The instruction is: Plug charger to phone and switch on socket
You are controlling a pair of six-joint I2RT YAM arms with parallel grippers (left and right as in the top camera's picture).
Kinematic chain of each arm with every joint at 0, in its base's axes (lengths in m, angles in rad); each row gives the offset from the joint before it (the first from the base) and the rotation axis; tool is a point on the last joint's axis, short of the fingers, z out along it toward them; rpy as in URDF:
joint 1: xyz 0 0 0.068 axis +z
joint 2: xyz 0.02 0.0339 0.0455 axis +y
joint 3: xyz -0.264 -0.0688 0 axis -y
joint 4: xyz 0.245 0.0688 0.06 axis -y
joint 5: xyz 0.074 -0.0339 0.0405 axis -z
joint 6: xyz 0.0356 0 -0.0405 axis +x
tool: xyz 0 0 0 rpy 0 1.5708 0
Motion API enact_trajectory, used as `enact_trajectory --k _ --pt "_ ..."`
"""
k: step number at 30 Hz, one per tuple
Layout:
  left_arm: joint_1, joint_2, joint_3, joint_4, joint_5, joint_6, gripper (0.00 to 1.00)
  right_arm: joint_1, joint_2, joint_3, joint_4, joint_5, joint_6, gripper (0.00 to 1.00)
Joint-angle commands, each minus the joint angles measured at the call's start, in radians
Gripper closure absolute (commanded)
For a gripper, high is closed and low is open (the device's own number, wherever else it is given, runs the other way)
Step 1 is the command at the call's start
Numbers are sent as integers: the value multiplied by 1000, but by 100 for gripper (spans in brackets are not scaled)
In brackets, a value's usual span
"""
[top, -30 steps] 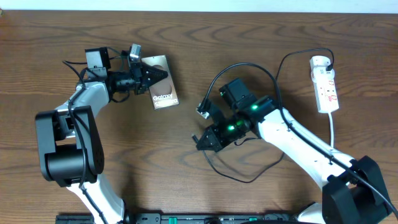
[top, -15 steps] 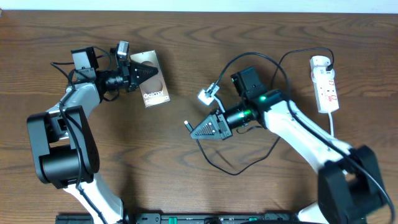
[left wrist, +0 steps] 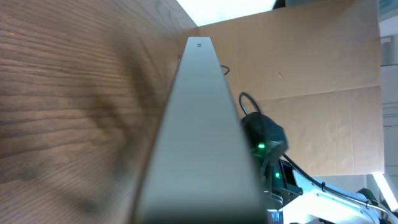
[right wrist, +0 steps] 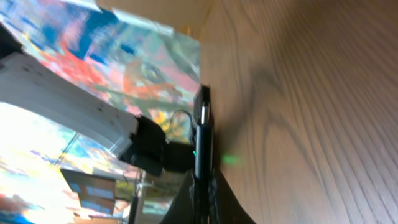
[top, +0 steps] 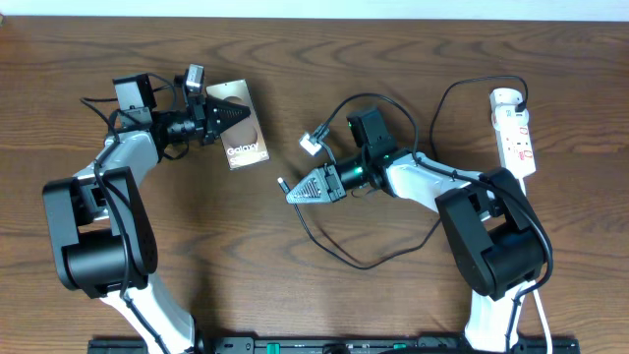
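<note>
Socket [top: 513,133]: lies flat at the table's [top: 393,39] right edge, well apart from both grippers. A black cable reaches its far end; whether a plug is seated there cannot be told.
Phone [top: 244,138]: far left part of the table, lettered face up, pinched at one end by the left gripper [top: 228,112].
Charger [top: 284,183]: its tip sticks out of the right gripper [top: 295,190], which is pressed together on it. It points toward the phone, with a gap between them.
Cable: loops loosely on the table around the right arm.
White cord [top: 525,202]: runs from the socket's near end toward the table's front edge.
Hard to see: the left wrist view shows the phone only as a blurred edge [left wrist: 199,124]. The right wrist view's background is a colour smear.
</note>
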Motion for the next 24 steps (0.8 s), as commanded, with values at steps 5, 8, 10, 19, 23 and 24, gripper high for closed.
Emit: enact_trajectory --k 5,8,10,19,23,24 --pt "1 -2 18 24 -31 -50 93 -3 18 5 241 -80 275 98" --pt "1 -2 18 107 -33 -129 93 -3 18 5 254 -78 282 99" --pt "1 -2 18 181 -33 -196 93 -3 19 5 254 -73 283 99" --pt "0 -2 18 329 -32 -325 93 -3 19 5 291 -96 293 99" --pt "-3 -2 18 329 -30 -325 93 -2 20 5 295 -95 285 99" --pt "-5 -2 18 329 -28 -325 93 -2 21 5 295 -95 285 99"
